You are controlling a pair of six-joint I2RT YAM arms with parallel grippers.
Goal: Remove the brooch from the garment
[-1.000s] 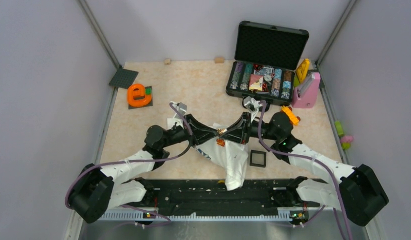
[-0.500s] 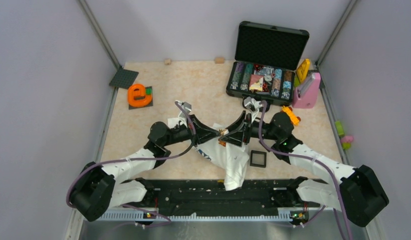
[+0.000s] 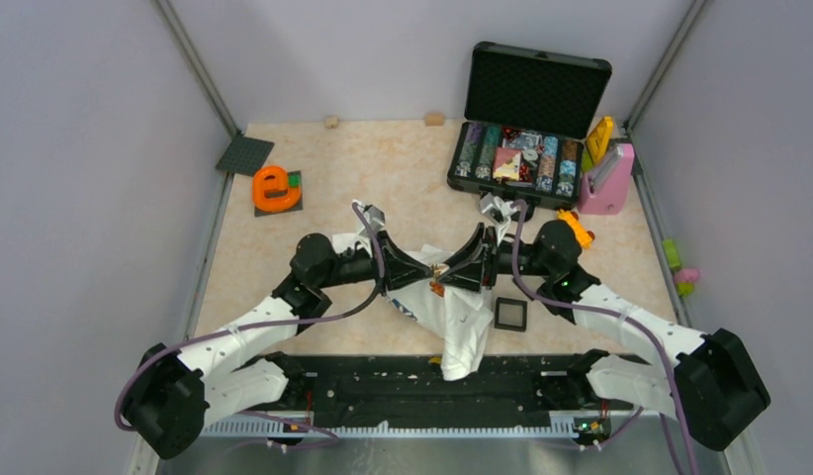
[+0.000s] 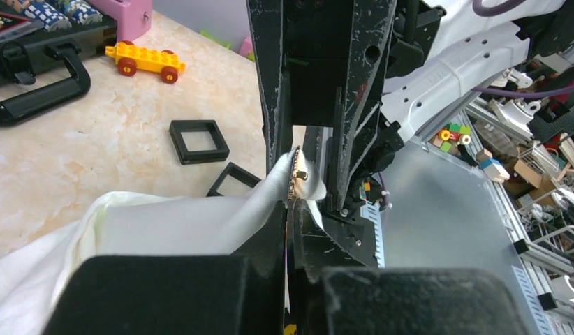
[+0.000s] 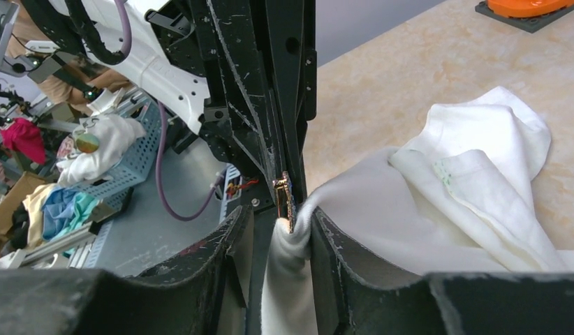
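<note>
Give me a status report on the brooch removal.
Left tool shut on brooch. Right tool closing on garment fold beside it. Brooch not yet free of cloth. Black box nearby, not obstructing.

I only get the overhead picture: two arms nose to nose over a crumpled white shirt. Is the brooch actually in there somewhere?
Observer: Yes. The left wrist camera shows a small gold brooch on the peak of a raised fold of the garment.
Operator: What holds that fold up?
Observer: In the right wrist camera, the right pincer has the cloth loose between its fingers, the brooch just past their tips.
Operator: And the other arm?
Observer: The left pincer is closed, tips right at the brooch; whether it grips it, I cannot tell.
</note>
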